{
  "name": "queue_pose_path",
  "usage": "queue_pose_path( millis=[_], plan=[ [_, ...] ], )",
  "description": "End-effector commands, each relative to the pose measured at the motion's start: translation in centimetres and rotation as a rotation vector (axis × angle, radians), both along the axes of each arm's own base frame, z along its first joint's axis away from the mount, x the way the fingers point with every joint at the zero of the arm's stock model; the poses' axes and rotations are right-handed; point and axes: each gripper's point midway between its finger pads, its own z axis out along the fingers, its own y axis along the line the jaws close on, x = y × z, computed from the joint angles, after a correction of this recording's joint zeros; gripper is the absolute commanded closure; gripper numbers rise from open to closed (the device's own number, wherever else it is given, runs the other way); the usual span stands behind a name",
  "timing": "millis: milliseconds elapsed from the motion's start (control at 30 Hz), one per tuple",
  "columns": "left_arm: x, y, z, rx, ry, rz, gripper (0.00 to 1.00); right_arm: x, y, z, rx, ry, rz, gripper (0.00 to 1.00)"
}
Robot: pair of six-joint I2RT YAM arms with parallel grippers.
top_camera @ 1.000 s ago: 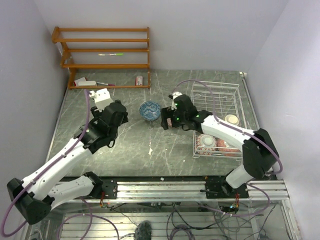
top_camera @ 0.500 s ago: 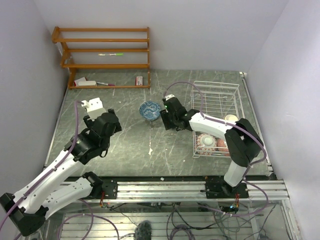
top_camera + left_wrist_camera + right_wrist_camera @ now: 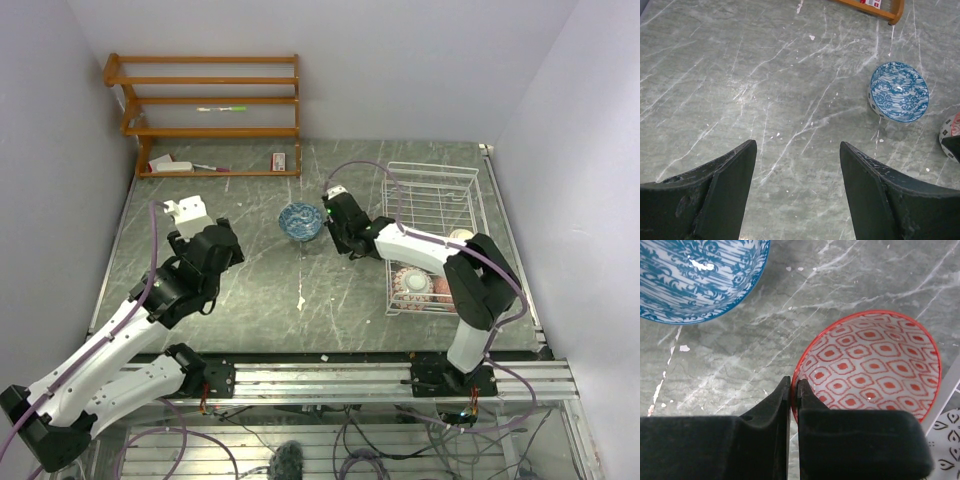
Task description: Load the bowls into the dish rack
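**Right gripper clenched on the rim of the red-patterned bowl; left gripper released.**

The right fingers pinch the bowl's rim, one finger inside and one outside. The red-patterned bowl stands upright over the table, between the blue-patterned bowl and the dish rack, just beside the rack's wire edge. Two more bowls lie in the rack's near end. The left gripper hangs over the table with its jaws wide apart, well apart from the blue-patterned bowl.
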Motion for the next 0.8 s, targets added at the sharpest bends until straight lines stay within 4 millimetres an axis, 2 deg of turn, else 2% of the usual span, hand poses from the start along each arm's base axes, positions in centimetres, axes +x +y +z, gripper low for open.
queue_pose_path(
  millis=[0, 100, 200, 300, 367, 467, 500, 600, 767],
  plan=[
    [0.1, -0.2, 0.2, -0.009, -0.012, -0.006, 0.22, 0.3, 1.1, 2.0, 0.07, -0.025, 0.0, 1.0],
    [0.0, -0.2, 0.4, -0.012, -0.016, -0.006, 0.22, 0.4, 2.2, 5.5, 0.179, -0.078, 0.013, 1.0],
    [0.0, -0.2, 0.6, -0.014, -0.017, -0.009, 0.22, 0.7, 3.4, 10.2, 0.331, -0.143, 0.039, 1.0],
    [0.0, -0.2, 0.9, -0.018, -0.023, -0.011, 0.22, 0.9, 3.5, 14.9, 0.532, -0.183, 0.066, 1.0],
    [-0.1, -0.1, 0.9, -0.021, -0.024, -0.012, 0.22, 1.2, 2.7, 17.9, 0.653, -0.21, 0.077, 1.0],
    [-0.2, -0.2, 0.9, -0.029, -0.026, -0.017, 0.22, 1.7, 1.2, 20.4, 0.78, -0.22, 0.086, 1.0],
    [-0.2, -0.2, 0.9, -0.032, -0.028, -0.018, 0.22, 2.6, -0.3, 21.0, 0.803, -0.238, 0.058, 1.0],
    [-0.3, -0.2, 1.1, -0.034, -0.03, -0.02, 0.22, 3.4, -2.5, 22.7, 0.867, -0.271, 0.045, 1.0],
    [-0.4, -0.1, 1.3, -0.035, -0.034, -0.022, 0.22, 4.7, -6.7, 23.8, 1.005, -0.296, 0.005, 1.0]
  ],
)
